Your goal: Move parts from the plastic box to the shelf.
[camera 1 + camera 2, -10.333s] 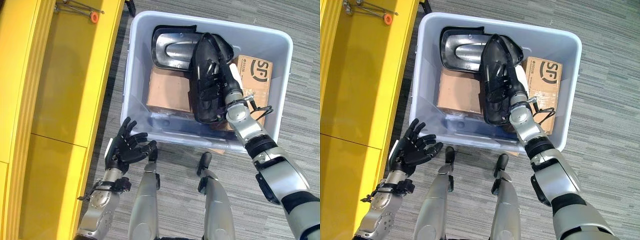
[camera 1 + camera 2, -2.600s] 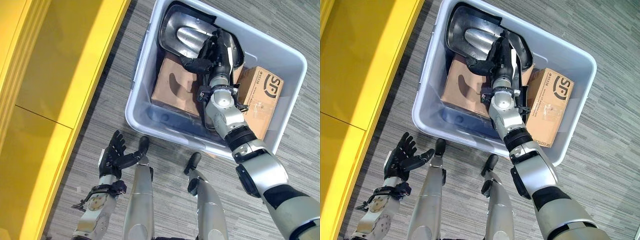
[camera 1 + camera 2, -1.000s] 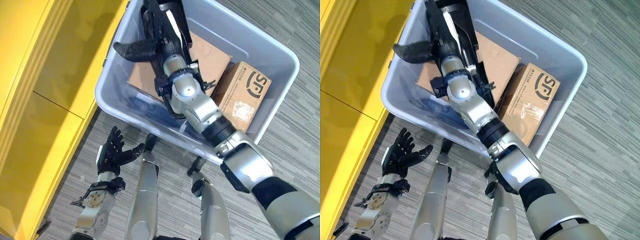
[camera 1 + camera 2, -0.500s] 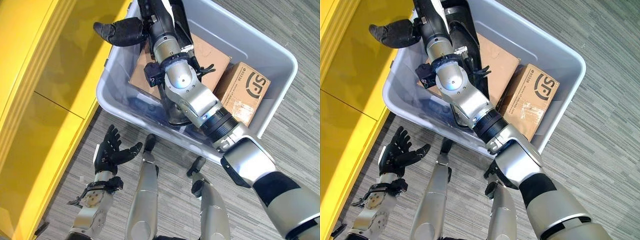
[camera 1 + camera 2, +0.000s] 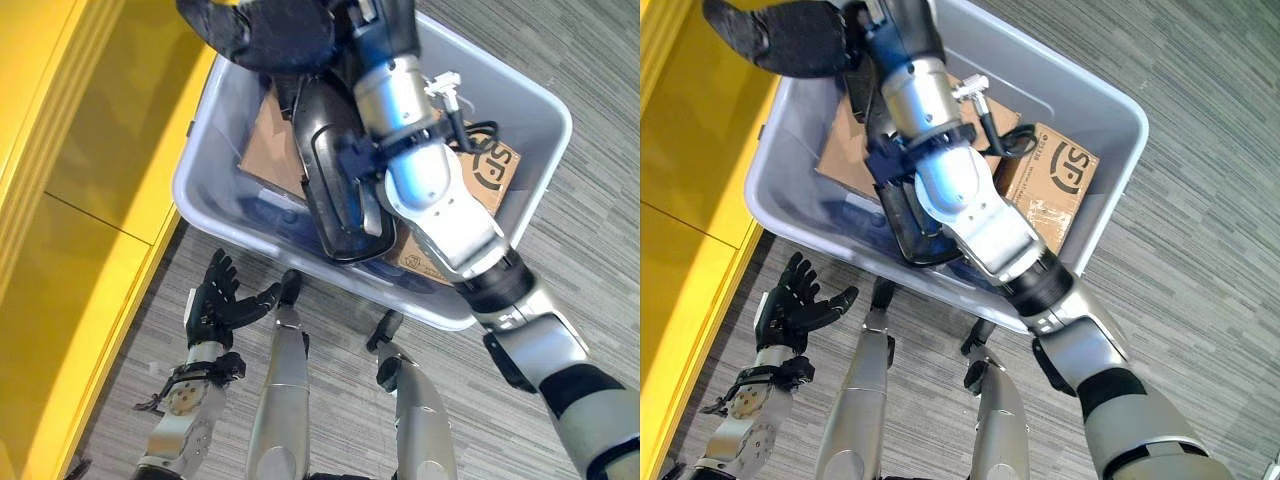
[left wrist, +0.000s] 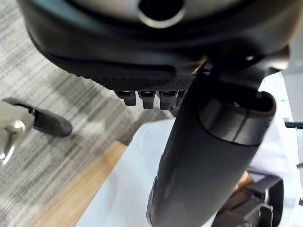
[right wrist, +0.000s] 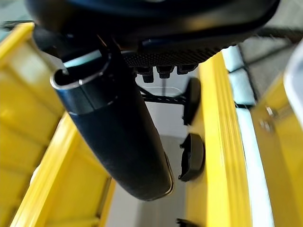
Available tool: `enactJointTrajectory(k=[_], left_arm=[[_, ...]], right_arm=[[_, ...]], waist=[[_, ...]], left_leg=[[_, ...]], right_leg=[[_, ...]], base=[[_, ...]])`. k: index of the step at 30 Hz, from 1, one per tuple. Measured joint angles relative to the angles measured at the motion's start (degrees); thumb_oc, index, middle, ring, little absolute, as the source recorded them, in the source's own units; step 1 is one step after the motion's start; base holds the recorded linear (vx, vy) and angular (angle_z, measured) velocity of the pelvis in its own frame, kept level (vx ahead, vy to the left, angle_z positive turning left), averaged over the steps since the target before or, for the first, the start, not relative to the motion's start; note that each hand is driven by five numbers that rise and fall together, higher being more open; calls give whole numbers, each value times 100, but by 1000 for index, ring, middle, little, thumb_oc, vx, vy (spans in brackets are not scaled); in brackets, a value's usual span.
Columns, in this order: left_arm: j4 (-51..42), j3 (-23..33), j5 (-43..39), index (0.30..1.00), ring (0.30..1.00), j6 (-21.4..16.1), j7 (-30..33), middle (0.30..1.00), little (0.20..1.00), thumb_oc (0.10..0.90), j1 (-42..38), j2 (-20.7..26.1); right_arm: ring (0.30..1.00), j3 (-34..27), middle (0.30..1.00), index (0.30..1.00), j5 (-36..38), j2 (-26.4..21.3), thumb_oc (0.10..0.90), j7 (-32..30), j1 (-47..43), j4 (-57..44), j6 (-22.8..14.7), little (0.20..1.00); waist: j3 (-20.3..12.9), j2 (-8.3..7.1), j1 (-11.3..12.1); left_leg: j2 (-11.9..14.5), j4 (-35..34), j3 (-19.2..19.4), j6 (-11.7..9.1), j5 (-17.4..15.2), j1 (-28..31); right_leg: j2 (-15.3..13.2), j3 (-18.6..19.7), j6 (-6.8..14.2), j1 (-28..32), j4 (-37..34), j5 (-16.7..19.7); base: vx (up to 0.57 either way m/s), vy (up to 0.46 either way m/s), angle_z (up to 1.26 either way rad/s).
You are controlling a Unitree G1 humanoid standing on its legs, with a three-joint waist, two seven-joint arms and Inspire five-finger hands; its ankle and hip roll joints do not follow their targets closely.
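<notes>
Right hand (image 5: 270, 30): you're reaching above the plastic box (image 5: 540, 130); fingers are open, holding nothing.
Left hand (image 5: 215, 305): fingers are spreading loose, holding nothing.

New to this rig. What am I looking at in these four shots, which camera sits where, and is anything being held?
This is a two-legged robot with silver arms and dark hands. Two pictures come from a pair of cameras on its head, looking down. The other two come from cameras on the wrists, each looking along its own hand. On the carpet stands a grey plastic box with cardboard cartons in it, and a yellow shelf runs beside it. The right hand reaches over the box towards the shelf. A long black part sits under its forearm, but the hand does not grip it. The left hand hangs open, holding nothing.
</notes>
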Motion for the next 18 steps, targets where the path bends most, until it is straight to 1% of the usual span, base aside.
enactJointTrajectory(k=[1,2,4,5,6,7,9,12,13,14,18], left_arm=[[-40,19,7,1000,1000,2,1,1000,1000,900,32,1],[-125,39,9,1000,1000,3,1,1000,1000,900,81,-22],[-139,55,11,1000,1000,22,-2,1000,1000,900,119,-32],[-165,51,12,1000,1000,47,-6,1000,1000,900,121,-39],[-224,94,14,1000,1000,61,-15,1000,1000,900,184,-56],[-218,119,16,1000,1000,114,-16,1000,1000,900,224,-53],[-213,113,27,1000,1000,122,-28,1000,1000,900,249,-64],[-221,132,51,1000,1000,122,-39,1000,1000,900,252,-94],[-220,149,59,1000,1000,122,-54,1000,1000,900,262,-179],[-220,139,59,1000,1000,122,-62,1000,1000,900,266,-181],[-218,135,62,1000,1000,124,-148,1000,1000,900,278,-179]], right_arm=[[1000,-104,1000,1000,-122,-155,900,103,160,-116,18,1000],[1000,-289,1000,1000,-241,-242,900,134,585,-463,-4,1000],[1000,-386,1000,1000,-347,-353,900,181,795,-464,-12,1000],[1000,-499,1000,1000,-439,-432,900,224,1052,-578,-15,1000],[1000,-604,1000,1000,-606,-735,900,272,1551,-759,-41,1000],[1000,-629,1000,1000,-789,-994,900,361,1813,-775,-22,1000],[1000,-809,1000,1000,-1093,-1125,900,365,2224,-794,-24,1000],[1000,-871,1000,1000,-1365,-1319,900,428,2533,-805,14,1000],[1000,-889,1000,1000,-1692,-1714,900,544,2730,-849,6,1000],[1000,-890,1000,1000,-1772,-1837,900,589,2768,-849,10,1000],[1000,-946,1000,1000,-1991,-1923,900,685,2951,-851,7,1000]], waist=[[-3,-18,-62],[-3,-41,-63],[-3,-54,-167],[-1,-58,-206],[-1,-95,-207],[1,-100,-271],[1,-110,-285],[4,-123,-338],[2,-138,-306],[4,-142,-312],[4,-163,-337]], left_leg=[[23,8,12,5,-7,-3],[30,8,12,13,-12,-15],[35,15,33,23,-19,-19],[42,15,38,24,-20,-22],[45,16,53,39,-34,-28],[49,12,66,41,-39,-39],[60,11,96,54,-57,-39],[76,8,145,65,-73,-39],[76,7,152,70,-75,-37],[77,7,152,70,-75,-38],[88,12,151,70,-75,-28]], right_leg=[[31,22,-2,-16,8,-1],[18,21,-5,-22,5,-3],[41,43,-8,-39,0,0],[47,48,-8,-47,-7,2],[29,57,-8,-53,-16,2],[60,63,-8,-59,-42,4],[68,86,-6,-70,-56,5],[84,129,-3,-96,-67,7],[83,129,-2,-95,-68,6],[84,129,-2,-96,-68,6],[93,135,-3,-95,-53,6]], base=[[3,-3,-7],[1,0,-4],[-4,-2,-4],[-6,-7,-5],[-6,-10,-4],[-7,-13,-5],[-5,-5,-4],[-4,-23,-6],[-7,-25,-3],[0,0,0],[0,0,0]])
